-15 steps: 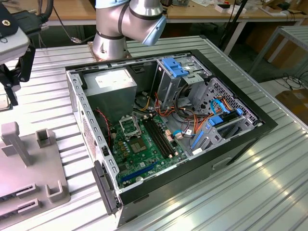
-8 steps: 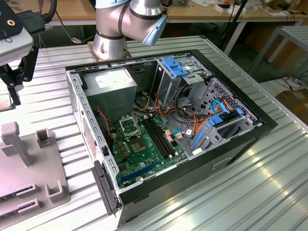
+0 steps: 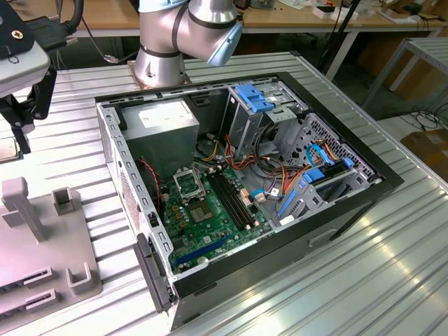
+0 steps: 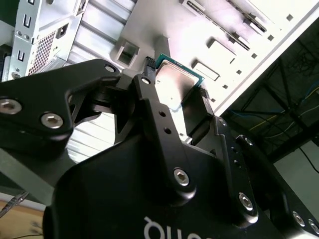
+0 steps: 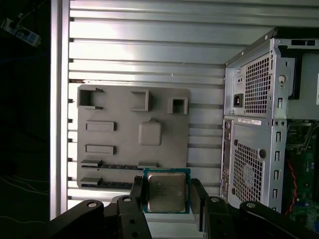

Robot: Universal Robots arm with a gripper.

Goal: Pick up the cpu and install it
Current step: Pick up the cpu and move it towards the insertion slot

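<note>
**Step in hand:** pick-up looks done, install not yet done. In the first wrist view the hand (image 5: 168, 197) is clamped on the cpu (image 5: 166, 189). One finger (image 5: 138, 191) presses on each of two opposite edges, and the silver-grey top faces the camera. The second wrist view shows the same grip, with the chip held flat between the tips and its green rim showing.

**Where the cpu is:** held in the air over the grey fixture plate (image 5: 119, 149), not touching it. The plate lies on the ribbed metal surface (image 3: 336, 294), just beside the rear panel of the computer case (image 3: 350, 203).

**Exterior view:** the plate sits at about 8 o'clock and the open case is in the middle. Inside the case, the silver socket frame (image 3: 187, 183) lies on the green motherboard (image 3: 217, 227), at about 9 o'clock of the case's interior. The frame looks hollow, with nothing seated in it. It is well apart from the held chip.

**Judgement on the next move:** it calls for a carry across the case wall to the socket frame. The chip must be kept level and its edges squared to the frame. The corner orientation cannot be read from here. The hand is bulky next to the cables and drive cage nearby, so clearance is the risk.
</note>
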